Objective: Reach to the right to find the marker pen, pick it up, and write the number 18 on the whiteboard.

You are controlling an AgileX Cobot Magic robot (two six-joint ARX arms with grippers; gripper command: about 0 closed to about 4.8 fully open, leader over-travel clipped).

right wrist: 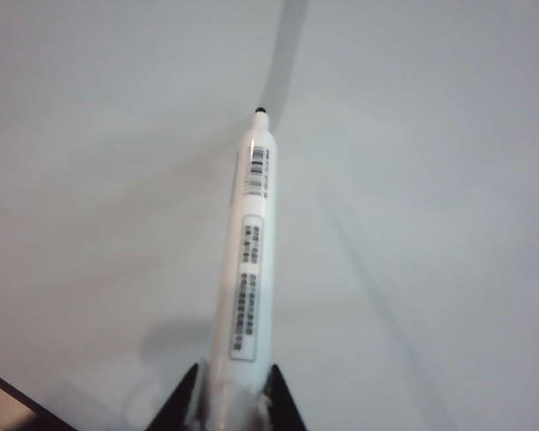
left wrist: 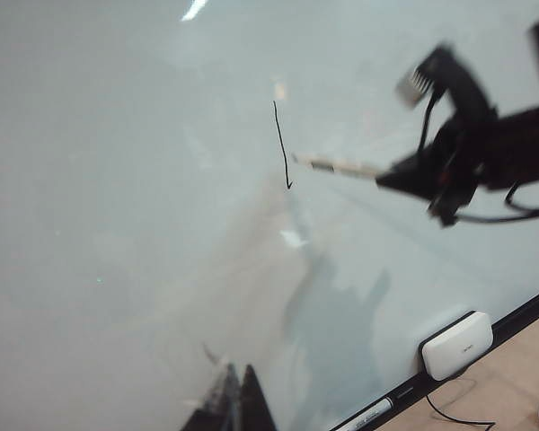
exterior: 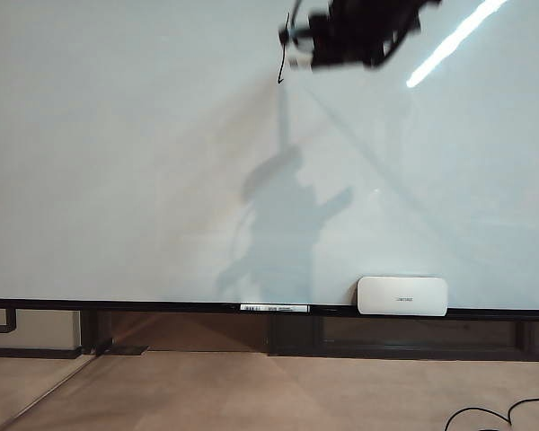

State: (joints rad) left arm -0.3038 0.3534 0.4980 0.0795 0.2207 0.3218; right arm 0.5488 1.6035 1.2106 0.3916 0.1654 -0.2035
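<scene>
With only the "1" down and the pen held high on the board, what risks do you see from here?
The right gripper grips the marker pen only by its rear end, so pressure on the whiteboard might tilt it. The "8" may crowd or cross the stroke. The left gripper hangs idle by the board.

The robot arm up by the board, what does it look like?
The right arm is black and chunky, with thin black cables looping off it and a small grey ribbed block on top. Its right gripper has two pointed black fingers. The left gripper shows only dark pointed tips.
</scene>
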